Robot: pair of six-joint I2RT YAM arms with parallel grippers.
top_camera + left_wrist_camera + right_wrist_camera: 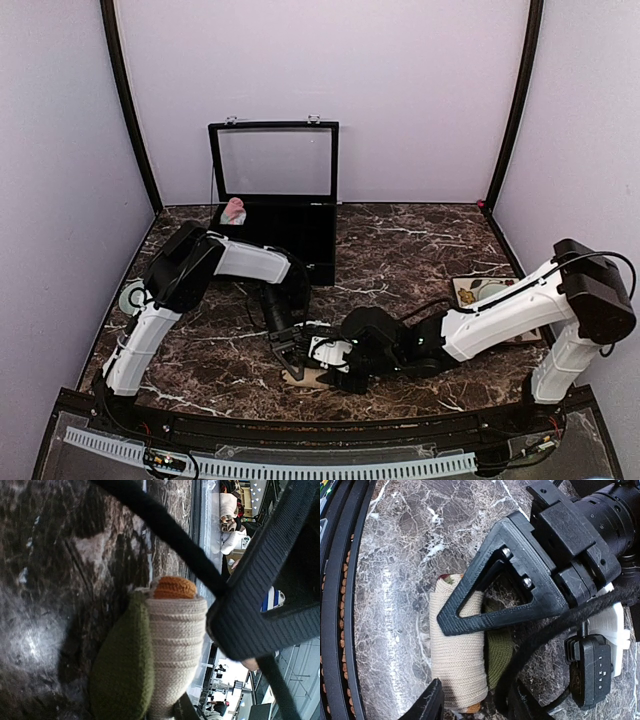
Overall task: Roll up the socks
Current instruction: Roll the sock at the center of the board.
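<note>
The tan sock (300, 376) lies at the lower centre of the top view, close to the black front rail (300, 425), where both arms meet over it. In the right wrist view a strip of bare marble table (395, 555) separates the roll from that rail along the left of the frame. I see more bare marble above and to the right of the roll. In the top view the open black case (290, 235) stands well apart at upper centre. The pink sock (234, 210) sits in its upper left corner. The roll's long axis runs parallel to the rail: vertical in the right wrist frame, orange end at the bottom, maroon end at the top. It is a tight cylinder of ribbed tan knit, with an olive-green patch bulging along its right side. One finger (490, 622) of the left gripper (288, 350) lies across the roll. Its partner is hidden, so I cannot tell that gap. The right gripper (472, 705) straddles the orange end at medium width. A cable covers one finger, so I cannot confirm a grip.
</note>
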